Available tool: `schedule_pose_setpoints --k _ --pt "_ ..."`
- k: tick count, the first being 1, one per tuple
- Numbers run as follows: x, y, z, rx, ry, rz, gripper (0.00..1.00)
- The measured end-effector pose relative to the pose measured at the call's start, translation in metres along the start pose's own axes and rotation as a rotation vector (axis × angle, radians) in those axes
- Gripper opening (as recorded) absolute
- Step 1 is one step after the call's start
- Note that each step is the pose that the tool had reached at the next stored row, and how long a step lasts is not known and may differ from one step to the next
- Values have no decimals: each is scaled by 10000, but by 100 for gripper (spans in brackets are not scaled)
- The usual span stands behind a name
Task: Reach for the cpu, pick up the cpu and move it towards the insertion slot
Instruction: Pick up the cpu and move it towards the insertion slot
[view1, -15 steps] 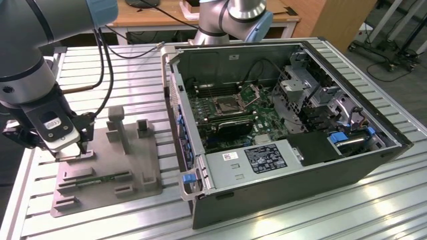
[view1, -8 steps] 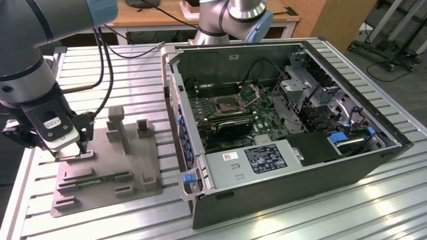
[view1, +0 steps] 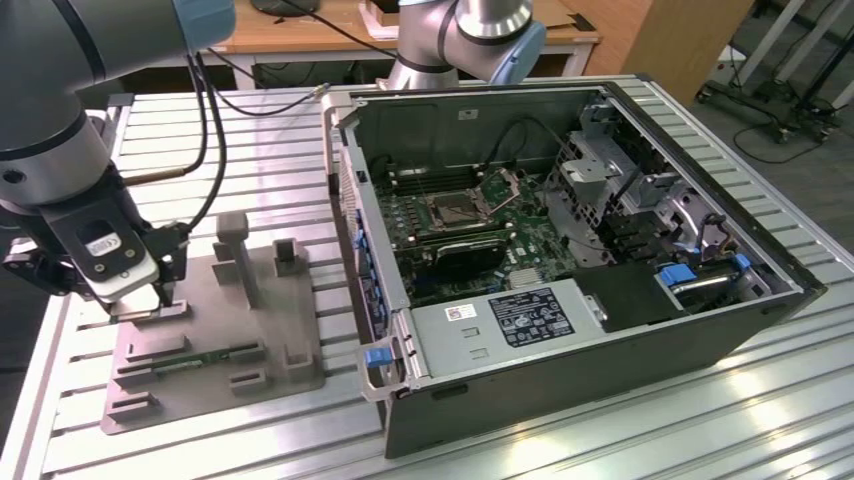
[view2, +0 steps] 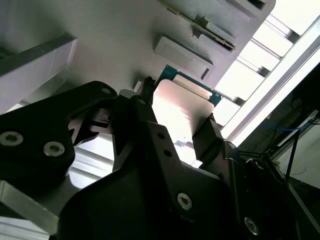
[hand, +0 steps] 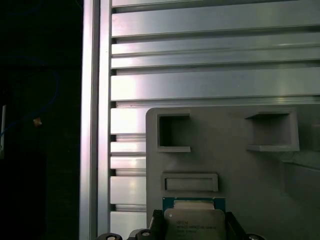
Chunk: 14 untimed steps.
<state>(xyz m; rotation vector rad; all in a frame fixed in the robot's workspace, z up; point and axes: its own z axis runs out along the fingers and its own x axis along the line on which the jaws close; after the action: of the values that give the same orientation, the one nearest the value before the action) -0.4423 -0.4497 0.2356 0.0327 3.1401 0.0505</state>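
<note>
My pincer (view1: 150, 300) is down at the corner of the grey tray (view1: 287, 340) on the exterior view's left. It is pinched on the cpu (view2: 181, 107) (hand: 194, 222): in both wrist views one black finger (view2: 212, 132) lies against each of two opposite edges of the chip. The silver top faces up, and a thin green rim shows at its far edge. I cannot tell whether the chip still rests on the tray or is just clear of it. Just beside the chip is a shallow rectangular recess (hand: 190, 182), with two square pockets (hand: 174, 132) beyond it. A green memory stick (view1: 200, 358) lies in a long groove of the same tray. The tray sits on a slatted aluminium table (view1: 601, 420), next to an open computer case (view1: 561, 360). Inside the case lies the green motherboard (view1: 527, 225), and on it the insertion slot (view1: 451, 210), well apart from my pincer.
</note>
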Motion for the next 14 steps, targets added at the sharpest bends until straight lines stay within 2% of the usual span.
schedule_pose_setpoints --k 14 --pt "0 1 -35 0 0 0 55"
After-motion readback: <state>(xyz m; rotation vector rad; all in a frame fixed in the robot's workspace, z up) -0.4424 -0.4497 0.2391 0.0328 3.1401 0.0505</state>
